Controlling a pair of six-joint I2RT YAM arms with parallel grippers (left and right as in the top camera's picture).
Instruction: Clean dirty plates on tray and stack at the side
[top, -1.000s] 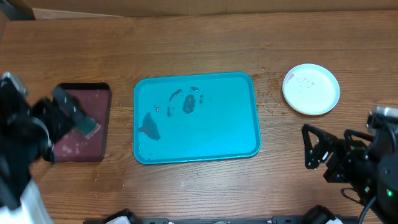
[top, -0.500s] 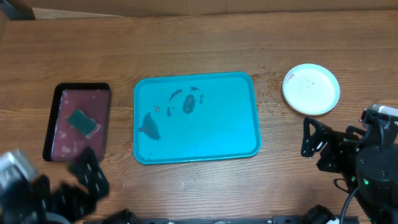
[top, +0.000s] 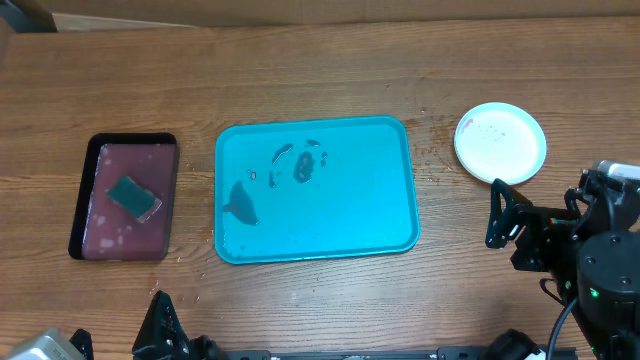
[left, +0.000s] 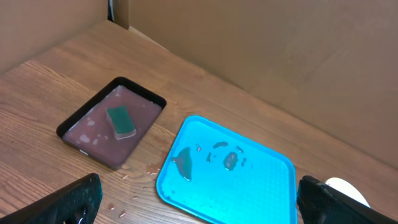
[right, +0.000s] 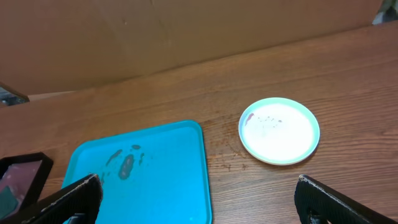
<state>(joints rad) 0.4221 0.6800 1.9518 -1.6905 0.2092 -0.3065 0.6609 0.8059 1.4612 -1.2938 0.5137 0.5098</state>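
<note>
Your left fingers (left: 71, 200) and right fingers (right: 333, 200) both stand wide, holding nothing. The plates (top: 500, 143), white one on top, sit on the desk (top: 300, 60) right of the brown-smeared tray (top: 380, 210), near your right fingers.

Seen from above, the tray (top: 380, 210) lies at the centre of the worktop (top: 300, 70), with smears (top: 303, 166) in its rear left part. To its left, across a gap, sits a smaller tray (top: 128, 137) with a sponge (top: 134, 196) lying inside it near the middle. To the right of the tray, toward the rear, the plates (top: 500, 143) rest in one pile directly on the worktop. A cardboard wall (left: 280, 50) stands behind.
</note>
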